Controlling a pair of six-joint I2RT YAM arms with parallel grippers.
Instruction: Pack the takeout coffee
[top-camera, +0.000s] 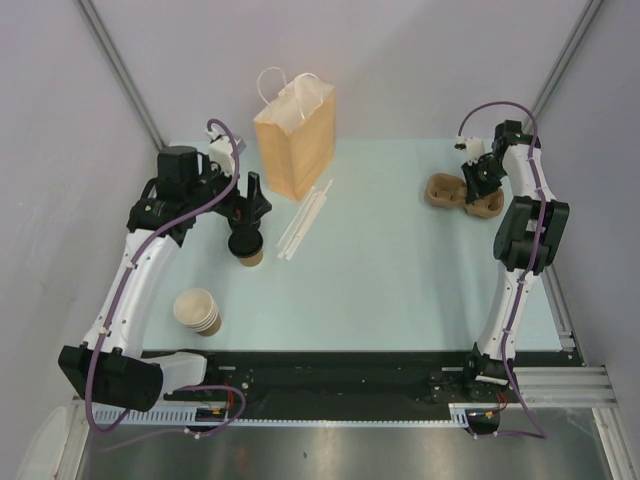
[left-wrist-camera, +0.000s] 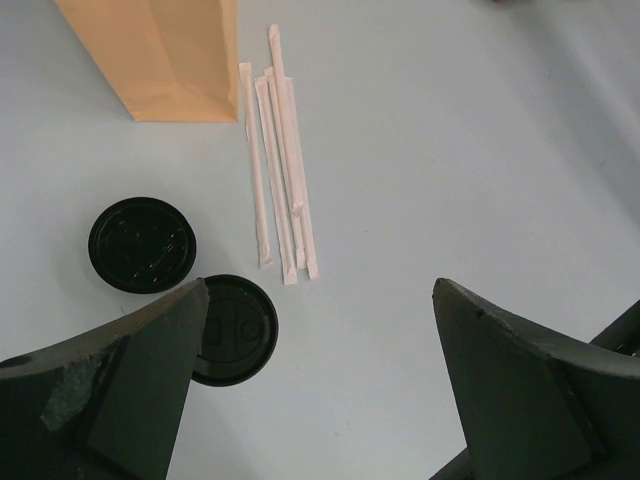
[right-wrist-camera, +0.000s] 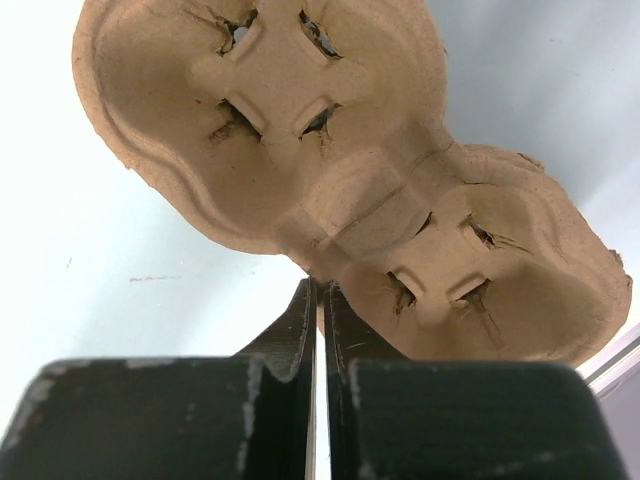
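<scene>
Right hand (right-wrist-camera: 318, 300) was clamped on the rim of the carrier (right-wrist-camera: 300, 150); left hand (left-wrist-camera: 320, 290) hung wide apart above the cups (top-camera: 251, 256). Fetching the carrier seemed underway; next, lift it toward the cups.

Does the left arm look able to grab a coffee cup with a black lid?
Probably yes. Its fingers hang wide open close by the lidded cups, nothing lies between them, and the bag and straws sit aside.

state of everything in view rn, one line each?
paper bag: standing upright
takeout coffee: upright, lid on, outside the bag
second takeout coffee: upright, lid on, beside the first
cup stack: nested, lidless
straws: wrapped, lying beside the bag
cup carrier: both wells empty
left gripper: open, by the coffee
right gripper: shut at the carrier's rim
</scene>
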